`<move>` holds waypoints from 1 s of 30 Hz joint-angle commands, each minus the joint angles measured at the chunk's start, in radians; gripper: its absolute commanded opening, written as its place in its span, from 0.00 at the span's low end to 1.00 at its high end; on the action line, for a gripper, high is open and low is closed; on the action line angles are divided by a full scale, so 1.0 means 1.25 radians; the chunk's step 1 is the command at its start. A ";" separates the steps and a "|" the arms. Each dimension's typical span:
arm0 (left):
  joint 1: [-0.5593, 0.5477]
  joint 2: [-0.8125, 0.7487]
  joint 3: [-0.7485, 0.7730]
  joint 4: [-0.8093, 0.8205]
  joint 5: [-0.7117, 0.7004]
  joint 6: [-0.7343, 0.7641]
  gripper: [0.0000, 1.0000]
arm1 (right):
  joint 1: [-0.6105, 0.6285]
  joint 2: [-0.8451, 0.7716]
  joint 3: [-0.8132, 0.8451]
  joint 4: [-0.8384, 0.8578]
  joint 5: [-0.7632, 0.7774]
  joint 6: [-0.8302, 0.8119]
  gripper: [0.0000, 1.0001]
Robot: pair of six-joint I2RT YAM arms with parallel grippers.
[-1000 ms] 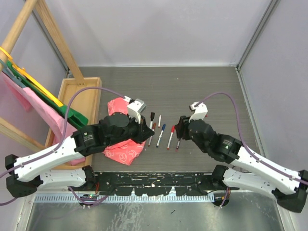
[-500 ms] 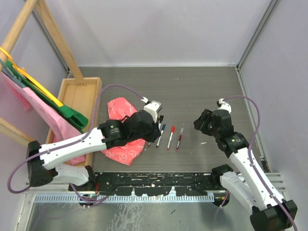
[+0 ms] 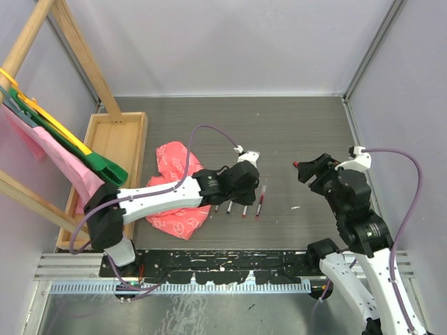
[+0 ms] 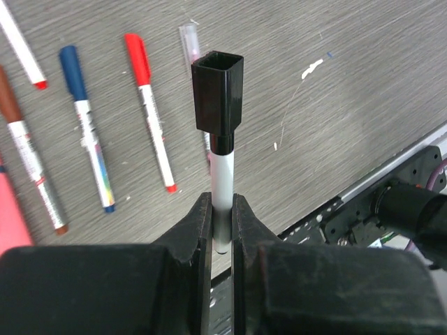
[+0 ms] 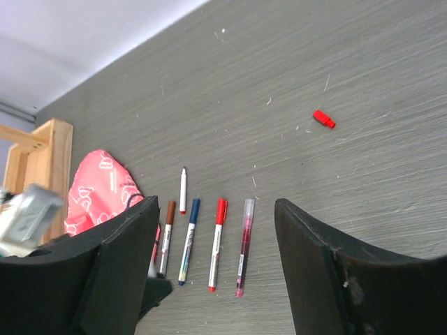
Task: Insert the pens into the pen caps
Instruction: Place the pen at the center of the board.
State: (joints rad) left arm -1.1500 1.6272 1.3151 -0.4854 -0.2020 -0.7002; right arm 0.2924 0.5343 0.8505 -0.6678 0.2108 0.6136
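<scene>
Grey wood-grain table (image 3: pixel 279 125) fills the middle of the scene, with a wooden tray (image 3: pixel 112 150) at the far left and a pink cloth (image 3: pixel 171 157) beside it. Next comes the left gripper (image 4: pixel 221 204). It is closed tight on the white barrel of a pen (image 4: pixel 222 171), which sticks out straight beyond the fingers, over the other pens. A black cap (image 4: pixel 218 91) sits on the end of this pen. A thin dark collar shows under it, so I judge the cap is on but perhaps not pushed fully home.

To do this step well, any last push should go along the pen and not sideways. After that the pen should be laid down beside the others without rolling them.

On the table lie five more in a row: a bare pen (image 5: pixel 183 190) with a red tip, a brown-capped pen (image 5: pixel 167 234), a blue-capped pen (image 5: pixel 188 241), a red-capped pen (image 5: pixel 216 244) and a clear pinkish pen (image 5: pixel 243 244). Further right, well apart from the row, a small red cap (image 5: pixel 323 118) lies alone, and it probably belongs to the bare pen. The right gripper (image 3: pixel 311 171) hangs raised at the right side, its jaws wide apart with nothing between them.
</scene>
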 commanded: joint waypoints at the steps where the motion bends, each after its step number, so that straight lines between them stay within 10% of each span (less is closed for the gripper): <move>1: -0.014 0.077 0.075 0.059 0.011 -0.061 0.00 | -0.002 -0.053 0.054 -0.009 0.063 0.006 0.74; 30: -0.057 0.497 0.450 -0.184 0.006 -0.136 0.00 | -0.002 -0.208 0.080 0.045 0.091 -0.062 0.80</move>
State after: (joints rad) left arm -1.2175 2.2364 1.8187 -0.6521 -0.1532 -0.8455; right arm 0.2924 0.2832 0.9554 -0.6594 0.3458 0.5392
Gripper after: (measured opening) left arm 0.103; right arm 0.800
